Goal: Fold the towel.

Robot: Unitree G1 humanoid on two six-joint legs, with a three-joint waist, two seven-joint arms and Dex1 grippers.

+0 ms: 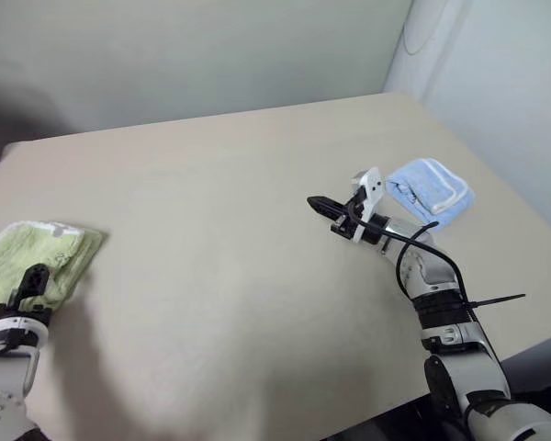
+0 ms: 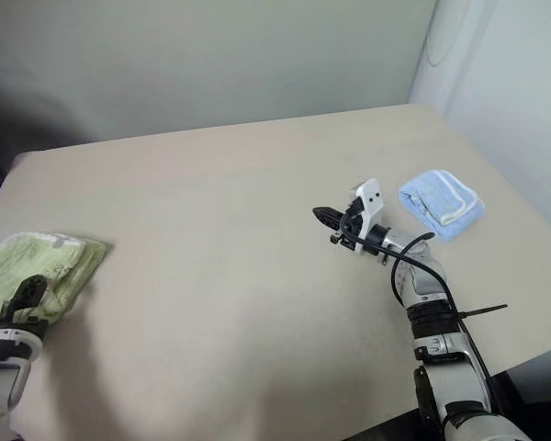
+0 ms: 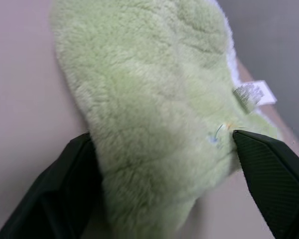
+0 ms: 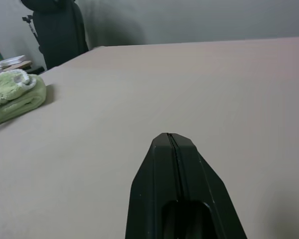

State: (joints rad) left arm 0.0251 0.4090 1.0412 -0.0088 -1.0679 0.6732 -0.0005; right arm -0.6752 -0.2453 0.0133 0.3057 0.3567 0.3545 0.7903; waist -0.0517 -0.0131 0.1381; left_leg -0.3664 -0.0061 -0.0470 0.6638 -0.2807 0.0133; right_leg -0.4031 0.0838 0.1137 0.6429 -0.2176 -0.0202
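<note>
Between spread left jaws, towel point(image 3: 154, 114)

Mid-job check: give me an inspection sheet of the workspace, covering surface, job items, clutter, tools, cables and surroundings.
Surface: beige table, bare in the middle.
Job's things: green towel, folded, at the table's left edge.
Clutter: blue towel, folded, on the right side.
Tools: left tool open, fingers either side of the green towel's end, not clamped. Right tool shut, empty, above mid-table.
Cables: black cable looping along the right arm; a cable tie sticks out.
Surroundings: plain wall; dark chair beyond the table.
</note>
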